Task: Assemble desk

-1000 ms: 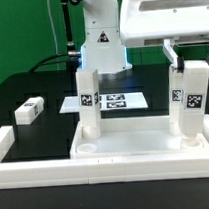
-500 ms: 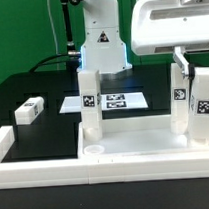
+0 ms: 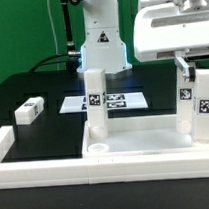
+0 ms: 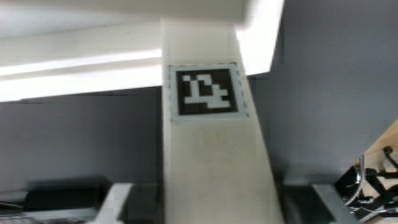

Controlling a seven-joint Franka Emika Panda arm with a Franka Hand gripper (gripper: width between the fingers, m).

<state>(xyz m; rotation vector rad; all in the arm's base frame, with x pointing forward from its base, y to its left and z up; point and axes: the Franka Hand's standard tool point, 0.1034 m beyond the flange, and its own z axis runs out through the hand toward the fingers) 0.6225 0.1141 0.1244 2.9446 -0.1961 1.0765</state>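
The jaws clasp the leg (image 3: pixel 203 106) from above (long axis upright, straight below them) by the camera-side edge of the tabletop (image 3: pixel 44 131).

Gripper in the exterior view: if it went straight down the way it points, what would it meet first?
The white tagged square-section plastic leg in the gripper, right in that line; under it, the large white rimmed tabletop panel it seems to stand on.

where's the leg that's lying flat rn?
Exterior view's left: the leg lies alone on the black table, left of the marker board and behind the white border wall.
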